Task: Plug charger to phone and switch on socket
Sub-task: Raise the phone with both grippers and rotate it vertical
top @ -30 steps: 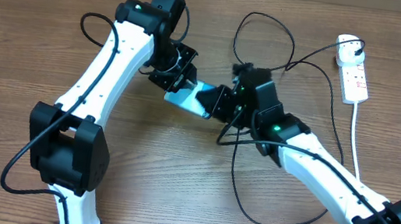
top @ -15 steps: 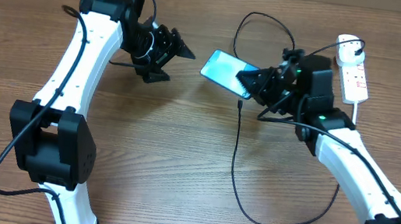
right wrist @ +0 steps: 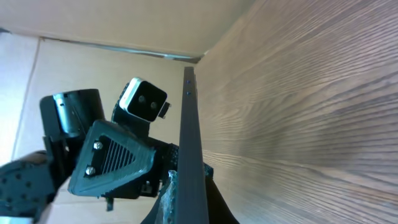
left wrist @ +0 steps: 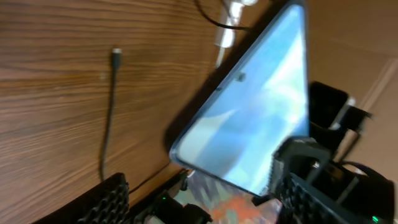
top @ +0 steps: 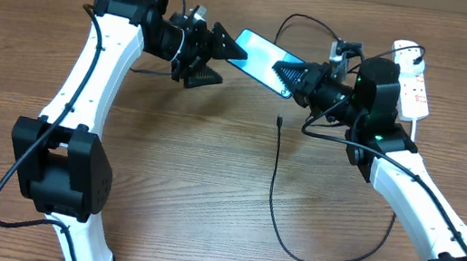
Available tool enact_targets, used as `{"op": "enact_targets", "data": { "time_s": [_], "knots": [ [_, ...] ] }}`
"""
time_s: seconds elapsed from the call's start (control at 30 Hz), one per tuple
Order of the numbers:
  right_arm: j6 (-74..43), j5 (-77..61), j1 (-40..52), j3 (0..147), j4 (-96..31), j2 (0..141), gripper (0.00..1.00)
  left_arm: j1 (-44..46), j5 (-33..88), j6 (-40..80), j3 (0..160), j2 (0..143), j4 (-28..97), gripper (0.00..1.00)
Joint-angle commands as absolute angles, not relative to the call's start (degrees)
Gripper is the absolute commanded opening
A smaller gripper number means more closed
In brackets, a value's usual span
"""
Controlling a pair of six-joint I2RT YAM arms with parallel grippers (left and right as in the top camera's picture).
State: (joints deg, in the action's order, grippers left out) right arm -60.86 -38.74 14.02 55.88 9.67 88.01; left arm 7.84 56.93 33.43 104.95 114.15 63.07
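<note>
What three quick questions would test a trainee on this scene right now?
1. True or false: the charger tip is plugged into the phone.
2. What holds the phone? A left gripper, B right gripper, C nothing.
3. Fill in: the socket lies nearer the ___ arm.
Key: 1 false, the tip lies loose on the table; 2 B; 3 right.
</note>
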Motion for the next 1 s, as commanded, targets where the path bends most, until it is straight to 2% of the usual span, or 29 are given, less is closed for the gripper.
{"op": "enact_targets", "data": {
  "time_s": [0.0,0.33,0.6,0.8,0.97],
  "knots": [
    [-66.65,-38.63,14.41,57.41,11.31,85.82,0.04,8.05,62.41,33.06,105.38,114.26,62.11,0.71],
    [-72.51,-32.14,18.85,57.41,13.61,85.84,0.04,8.56,62.15,42.28,105.38,114.26,54.08,0.63],
    [-77.32,-28.84,19.03,57.41,16.25,85.91,0.04,10.35,57.17,47.22,105.38,114.26,51.53,0.61],
    [-79.55,-27.9,19.07,57.41,17.54,86.15,0.04,11.6,56.99,53.67,105.38,114.26,44.91,0.51],
    [-79.55,-27.86,20.25,57.39,16.88,86.39,0.04,11.86,54.96,59.05,105.38,114.26,40.14,0.48]
  ]
}}
